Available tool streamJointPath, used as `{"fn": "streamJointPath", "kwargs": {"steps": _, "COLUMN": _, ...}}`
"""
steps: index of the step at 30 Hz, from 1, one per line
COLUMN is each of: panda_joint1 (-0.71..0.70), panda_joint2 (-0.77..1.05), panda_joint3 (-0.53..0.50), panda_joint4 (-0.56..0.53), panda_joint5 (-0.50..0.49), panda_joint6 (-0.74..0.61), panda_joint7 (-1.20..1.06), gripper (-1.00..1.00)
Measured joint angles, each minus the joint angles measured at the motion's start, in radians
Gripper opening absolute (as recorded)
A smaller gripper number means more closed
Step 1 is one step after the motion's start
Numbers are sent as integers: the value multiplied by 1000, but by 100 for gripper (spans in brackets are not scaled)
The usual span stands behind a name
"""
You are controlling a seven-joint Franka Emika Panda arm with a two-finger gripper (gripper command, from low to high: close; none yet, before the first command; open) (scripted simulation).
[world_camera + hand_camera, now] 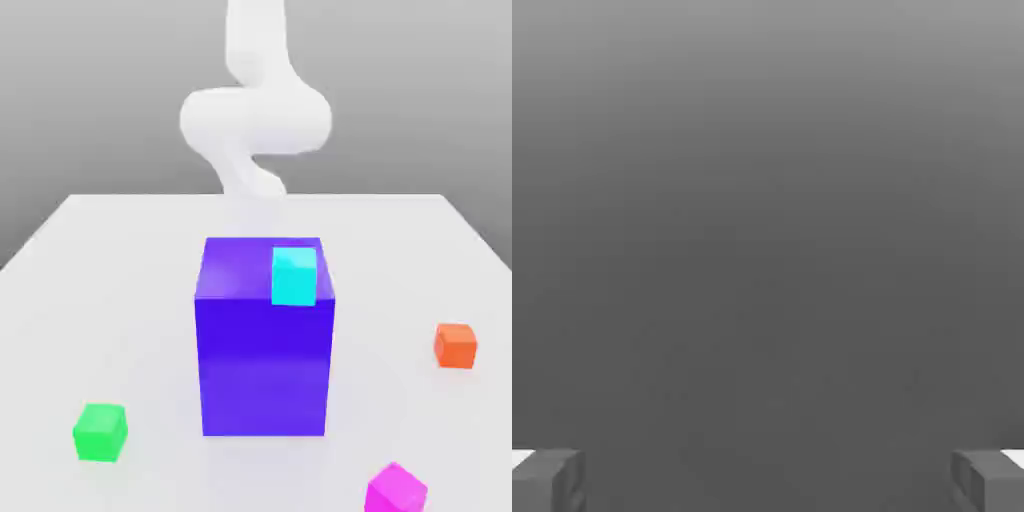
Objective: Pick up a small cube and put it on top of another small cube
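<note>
1. Cube, magenta (pixel 395 492): nearest item on the tabletop (pixel 130 300), between the block and the right edge as the exterior view shows it; partly cut off.
2. Green cube (pixel 99 434): tabletop, toward the left edge.
3. Blue-violet block (pixel 264 366): upright, midway between left and right edges.
4. Cyan cube (pixel 294 277): seen at the near right corner of the block's top; contact cannot be confirmed.
5. Orange cube (pixel 455 346): near the tabletop's right edge.
6. White arm (pixel 256 120): beyond the block.
7. Gripper (pixel 768 482): fingers wide apart.
</note>
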Motion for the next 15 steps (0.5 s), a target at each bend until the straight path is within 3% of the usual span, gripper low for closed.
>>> {"fn": "streamJointPath", "kwargs": {"steps": 15, "panda_joint1": 182, "panda_joint2": 552, "panda_joint3": -24, "panda_joint4": -14, "panda_joint5": 131, "panda_joint6": 169, "panda_joint7": -286, "gripper": 0}}
